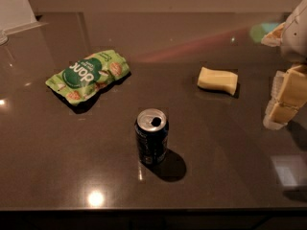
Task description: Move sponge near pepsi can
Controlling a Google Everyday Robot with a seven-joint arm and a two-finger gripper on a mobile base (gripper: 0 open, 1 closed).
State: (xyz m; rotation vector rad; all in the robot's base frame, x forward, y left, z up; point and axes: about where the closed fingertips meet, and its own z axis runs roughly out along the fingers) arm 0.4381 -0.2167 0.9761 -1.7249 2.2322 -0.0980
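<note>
The sponge (218,80), a pale yellow block with pinched sides, lies flat on the dark table right of centre. The pepsi can (152,137), dark blue with a silver opened top, stands upright in the front middle, well apart from the sponge. My gripper (284,97) hangs at the right edge of the view, to the right of the sponge and not touching it. Its segmented yellowish fingers (288,95) point down toward the table. It holds nothing that I can see.
A green snack bag (88,74) lies at the left of the dark glossy table (62,152). The table's front edge runs along the bottom of the view. A white object (14,8) sits at the far left corner.
</note>
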